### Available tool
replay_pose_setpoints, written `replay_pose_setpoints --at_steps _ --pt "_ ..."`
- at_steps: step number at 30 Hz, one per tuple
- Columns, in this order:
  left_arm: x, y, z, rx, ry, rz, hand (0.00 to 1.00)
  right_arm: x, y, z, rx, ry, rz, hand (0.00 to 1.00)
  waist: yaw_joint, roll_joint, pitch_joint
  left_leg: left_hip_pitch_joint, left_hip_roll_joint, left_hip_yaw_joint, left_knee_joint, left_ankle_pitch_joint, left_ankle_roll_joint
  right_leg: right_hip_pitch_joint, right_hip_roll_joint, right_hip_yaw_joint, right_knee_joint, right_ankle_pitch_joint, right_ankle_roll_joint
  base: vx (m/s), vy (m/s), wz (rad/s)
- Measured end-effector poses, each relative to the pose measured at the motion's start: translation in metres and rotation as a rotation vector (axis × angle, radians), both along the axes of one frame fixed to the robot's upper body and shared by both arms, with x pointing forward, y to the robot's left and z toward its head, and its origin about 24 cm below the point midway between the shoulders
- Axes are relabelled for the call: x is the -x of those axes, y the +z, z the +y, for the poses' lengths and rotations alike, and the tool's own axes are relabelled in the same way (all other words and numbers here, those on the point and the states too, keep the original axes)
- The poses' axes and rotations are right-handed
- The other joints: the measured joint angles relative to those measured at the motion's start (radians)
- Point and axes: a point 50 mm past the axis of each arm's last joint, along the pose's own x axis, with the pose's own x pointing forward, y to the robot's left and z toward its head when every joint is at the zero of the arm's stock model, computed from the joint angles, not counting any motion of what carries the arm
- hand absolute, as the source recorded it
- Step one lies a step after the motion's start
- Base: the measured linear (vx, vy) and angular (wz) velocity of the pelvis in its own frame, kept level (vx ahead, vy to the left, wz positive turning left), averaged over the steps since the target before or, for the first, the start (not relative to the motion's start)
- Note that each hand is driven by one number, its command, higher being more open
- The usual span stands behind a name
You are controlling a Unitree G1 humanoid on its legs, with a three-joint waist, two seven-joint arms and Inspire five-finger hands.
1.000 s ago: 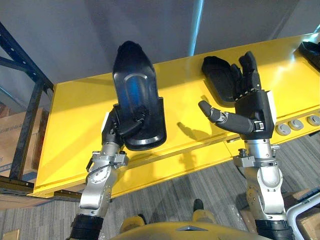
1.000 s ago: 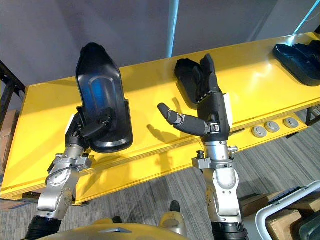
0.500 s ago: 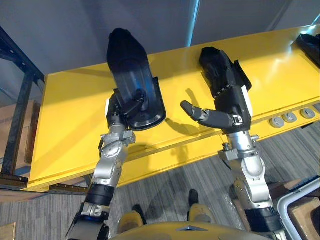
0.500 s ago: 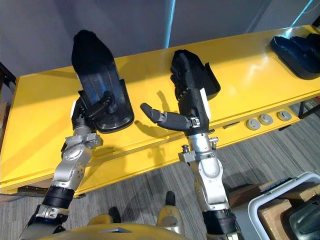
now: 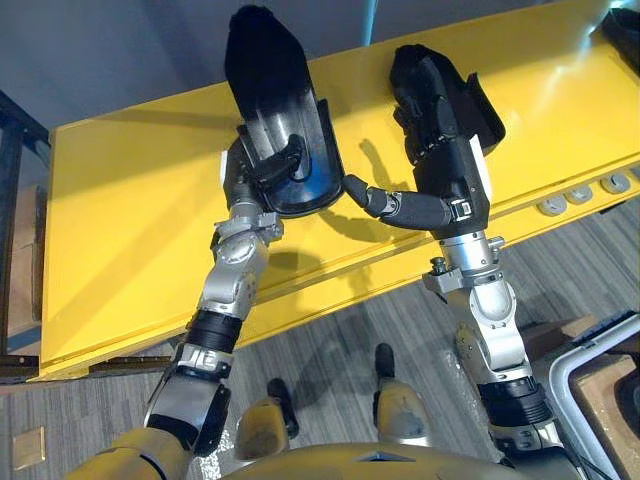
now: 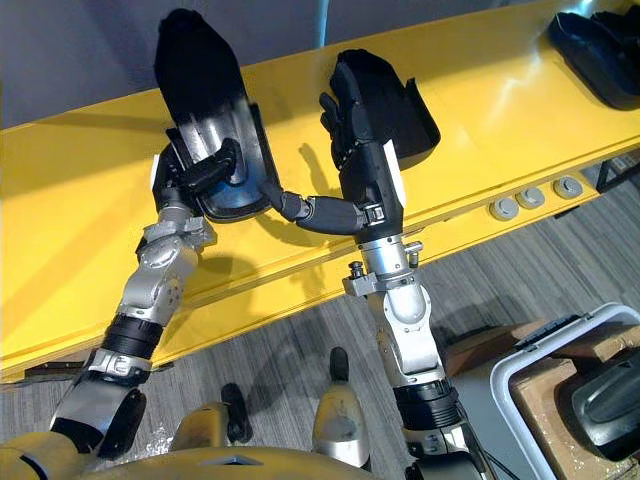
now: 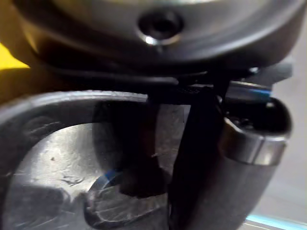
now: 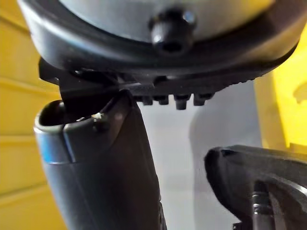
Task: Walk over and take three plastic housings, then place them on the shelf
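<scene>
Left eye view has the long yellow bench (image 5: 130,220) crossing the scene, with grey carpet floor (image 5: 340,340) before its near edge. Over the bench's left-of-middle stretch, the left hand (image 5: 262,170) grasps a black scoop-shaped plastic housing (image 5: 270,90). Its thumb is clamped across the hollow inner face and its fingers are behind the shell. That housing is tilted up off the bench, with its narrow end toward the bench's far edge.

Near the bench's middle lies a second black plastic housing (image 5: 482,105). The right hand (image 5: 447,165) hovers open above it, fingers straight along the shell. The thumb is spread wide toward the held housing and does not grip anything.

A row of small round silver discs (image 6: 530,197) sits along the bench's near edge. At the bench's far right end lies a third black plastic housing (image 6: 590,40), well apart from both hands.
</scene>
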Motion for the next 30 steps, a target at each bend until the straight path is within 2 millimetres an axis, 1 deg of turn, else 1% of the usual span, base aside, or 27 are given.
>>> replay_pose_setpoints --at_steps 5,12,18,22,25,26,30 --pt "-0.003 0.000 -0.001 0.003 0.032 0.013 1.00 0.000 0.000 0.000 0.001 0.002 0.001 1.00 -0.002 0.001 0.001 0.005 0.001 0.004 -0.001 0.000 0.000 0.002 0.001 0.004 0.000 0.001 0.002 0.00 0.004 -0.02" --pt "-0.005 -0.013 0.002 -0.003 0.069 0.068 1.00 0.002 -0.004 0.002 -0.001 0.012 0.013 1.00 -0.008 0.000 0.002 0.058 -0.001 0.019 -0.033 0.001 -0.002 0.039 0.002 0.010 -0.005 0.000 0.002 -0.01 0.005 -0.05" --pt "-0.003 -0.016 0.002 -0.006 0.161 0.112 1.00 0.008 -0.020 0.002 -0.022 -0.007 0.083 1.00 -0.008 0.002 0.000 0.100 -0.002 0.022 -0.084 0.026 -0.011 0.070 0.008 0.000 -0.024 0.001 0.004 0.00 -0.006 0.00" --pt "0.000 -0.018 0.000 -0.149 0.253 0.134 1.00 0.010 -0.024 0.010 -0.057 0.001 0.104 1.00 -0.006 0.002 -0.006 0.129 -0.004 0.018 -0.131 0.051 -0.018 0.090 0.012 -0.014 -0.041 0.001 0.004 0.02 -0.027 0.07" --pt "0.008 -0.027 -0.003 -0.256 0.297 0.168 1.00 0.013 -0.029 0.016 -0.074 0.007 0.129 1.00 -0.009 -0.002 -0.045 0.139 -0.002 0.011 -0.163 0.067 -0.025 0.096 0.020 -0.025 -0.054 0.002 0.005 0.03 -0.027 0.07" --pt "0.011 -0.031 -0.003 -0.283 0.309 0.180 1.00 0.014 -0.032 0.016 -0.079 0.002 0.140 1.00 -0.009 -0.004 -0.047 0.155 -0.001 0.006 -0.177 0.072 -0.028 0.109 0.024 -0.035 -0.055 0.002 0.005 0.05 -0.026 0.07" --pt "0.020 -0.036 0.002 -0.313 0.364 0.192 1.00 0.016 -0.036 0.018 -0.083 -0.030 0.156 1.00 -0.006 -0.005 -0.068 0.175 -0.004 0.002 -0.207 0.084 -0.032 0.126 0.026 -0.048 -0.066 0.002 0.005 0.01 -0.015 0.07"
